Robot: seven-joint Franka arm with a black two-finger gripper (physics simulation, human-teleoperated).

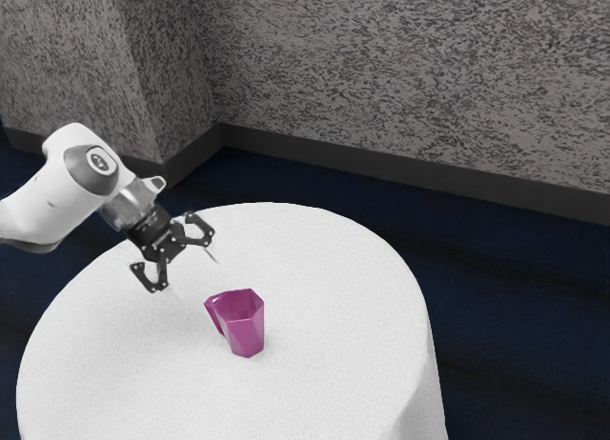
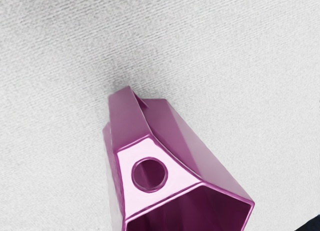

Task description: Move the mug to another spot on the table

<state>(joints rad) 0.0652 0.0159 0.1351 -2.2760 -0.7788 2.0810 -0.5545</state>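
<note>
**Open gripper hangs beside the upright mug**

The black gripper (image 1: 179, 260) hangs above the round white table (image 1: 353, 269) with its jaws spread wide. Nothing sits between them, and neither finger touches the mug or the tabletop. The white arm (image 1: 52, 202) that carries it comes in from the exterior view's left and tilts the hand downward toward the table.

The magenta mug (image 1: 238, 322) stands upright on the tabletop, mouth up. It is near the jaws but clear of them, lower than the fingertips and off to the exterior view's right of them. Its walls are faceted and taper to a narrower base. Its handle (image 1: 215, 318) is on the side turned toward the jaws.

In the wrist view the mug (image 2: 172, 141) sits just ahead of and below the hand, with bare table (image 2: 65, 66) all round it. The handle (image 2: 149, 173) is a flat tab pierced by a round hole, and it faces the hand, nearer than the rest of the body. Part of the mug's open mouth shows closest to the hand. A soft grey shadow lies on the table on the mug's handle side, toward the jaws.

Beyond the table, a dark blue floor (image 1: 515, 269) meets a speckled grey wall (image 1: 400, 69).
</note>
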